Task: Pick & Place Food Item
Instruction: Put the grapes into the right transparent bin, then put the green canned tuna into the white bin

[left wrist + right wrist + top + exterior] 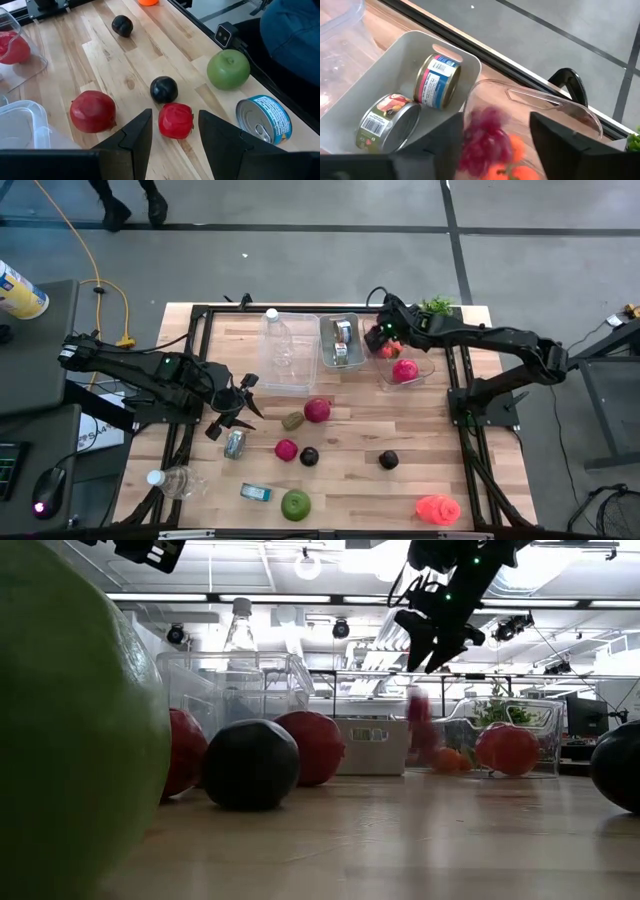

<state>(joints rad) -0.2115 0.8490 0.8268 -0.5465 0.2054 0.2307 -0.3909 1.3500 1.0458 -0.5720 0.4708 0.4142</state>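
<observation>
The blurry dark-red bunch of berries or grapes (487, 137) is the hard one to read: in the right wrist view it's smeared, sitting right between the right gripper (495, 145)'s jaws, and I honestly can't tell if they're touching it or just apart from it. The jaws stand clearly spread either side of it. In the low view it shows as a reddish upright streak below that gripper, long axis roughly vertical, at the mouth of the clear plastic tub (520, 730). I can't tell if it's hanging free or resting on something.

Just under the jaws in the wrist view there's an orange piece of fruit (517, 150), partly cut off by the frame edge. Beside the jaws sits a pale grey rectangular bin (395, 60) holding two tin cans lying on their sides (437, 82).

The high view adds what the wrist cam misses: a round pinkish-red fruit (404, 370) already in the tub, a bit away from the jaws.

The left gripper (172, 135) hovers over the wooden counter (125, 75) with jaws partly open and nothing in them; a small red fruit (176, 120) lies right between them, a black round fruit (164, 89) just beyond.
</observation>
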